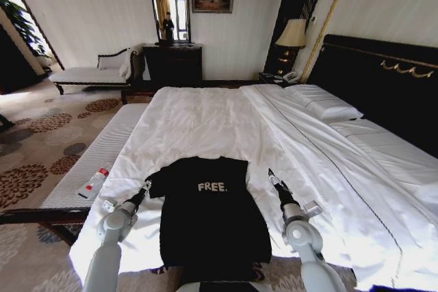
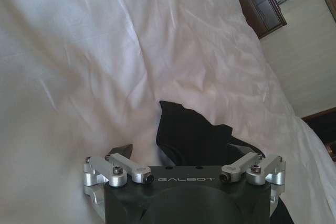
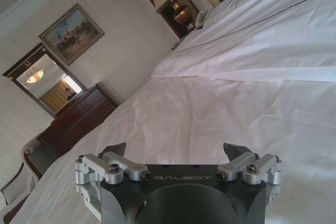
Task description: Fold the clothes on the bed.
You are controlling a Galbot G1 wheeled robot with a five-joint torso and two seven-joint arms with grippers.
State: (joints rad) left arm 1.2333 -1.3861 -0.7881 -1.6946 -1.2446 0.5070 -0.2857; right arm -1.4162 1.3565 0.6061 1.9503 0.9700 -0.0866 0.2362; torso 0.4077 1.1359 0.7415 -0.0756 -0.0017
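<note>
Head view, listed left to right. Patterned carpet (image 1: 41, 141): lay open along the robot's left of the bed. Striped bench (image 1: 102, 152): stood just beside the bed's left edge, carrying a small bottle (image 1: 94, 182) near its near end. Left gripper (image 1: 146, 185): hovered over the white duvet (image 1: 205, 121), just beside the T-shirt's left sleeve; in the left wrist view its fingers (image 2: 122, 150) stood spread apart with nothing between them, the sleeve's black edge lying just ahead on the cloth. T-shirt (image 1: 209, 217): black, spread flat and face up near the foot of the bed (image 1: 383, 162), white "FREE" lettering (image 1: 212, 187) on the chest, collar end farthest from the robot, hem nearest it; its lower part reached the duvet's near edge. Only the left sleeve lay out to the side. Right gripper (image 1: 271, 173): hovered over bare duvet near the shirt's right side, apart from the cloth; in the right wrist view its fingertips (image 3: 234, 151) were wide apart and empty. Beyond the shirt a broad stretch of smooth white duvet ran to the far edge. Pillows (image 1: 321, 104): lay at the right, against the dark headboard (image 1: 383, 87). Lamp (image 1: 293, 34): stood on the nightstand at the bed's far corner.
</note>
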